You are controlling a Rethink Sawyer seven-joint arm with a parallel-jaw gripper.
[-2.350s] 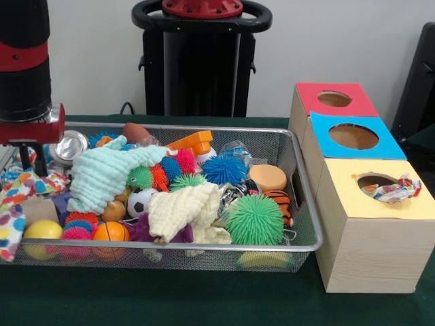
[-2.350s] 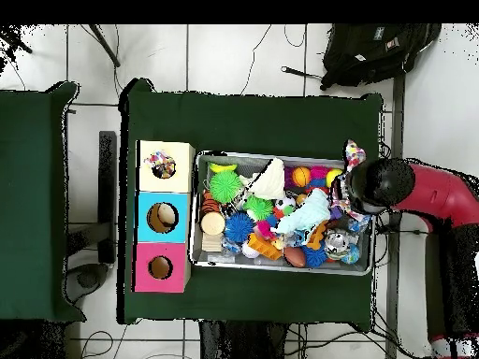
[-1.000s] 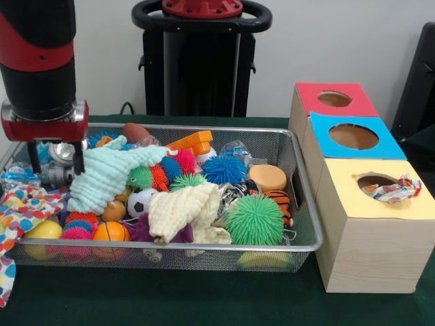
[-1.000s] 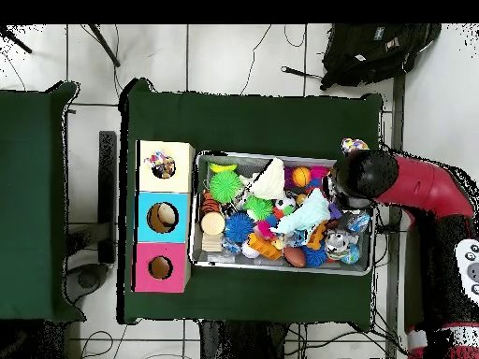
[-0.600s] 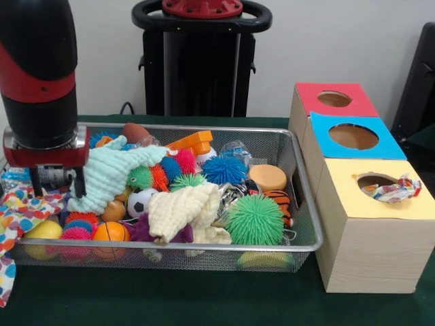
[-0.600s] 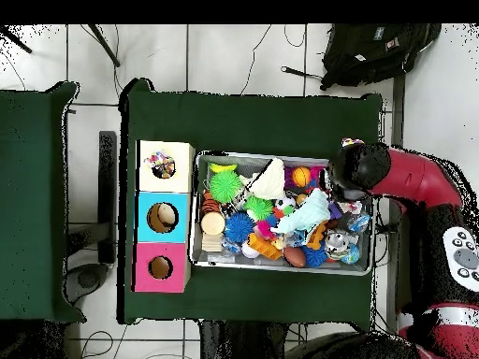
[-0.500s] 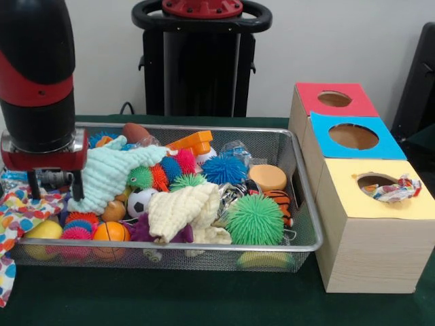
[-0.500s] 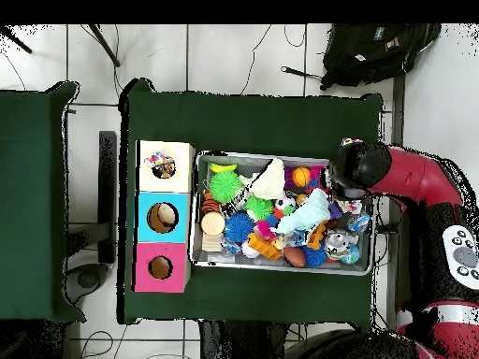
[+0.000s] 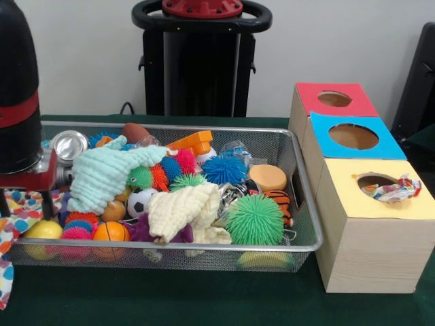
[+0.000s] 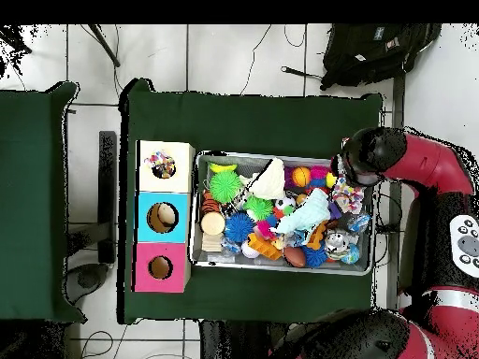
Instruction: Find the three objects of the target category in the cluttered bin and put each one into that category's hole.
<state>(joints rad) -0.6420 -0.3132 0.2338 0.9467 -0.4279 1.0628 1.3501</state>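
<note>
Over at the left edge, the end effector [image 9: 24, 197] is open at a polka-dot cloth [image 9: 15, 210] draped over the wire bin [image 9: 302, 204] rim.

green table [image 9: 204, 299] | wire bin [image 9: 299, 197] | three-hole box [image 9: 367, 251]
</note>
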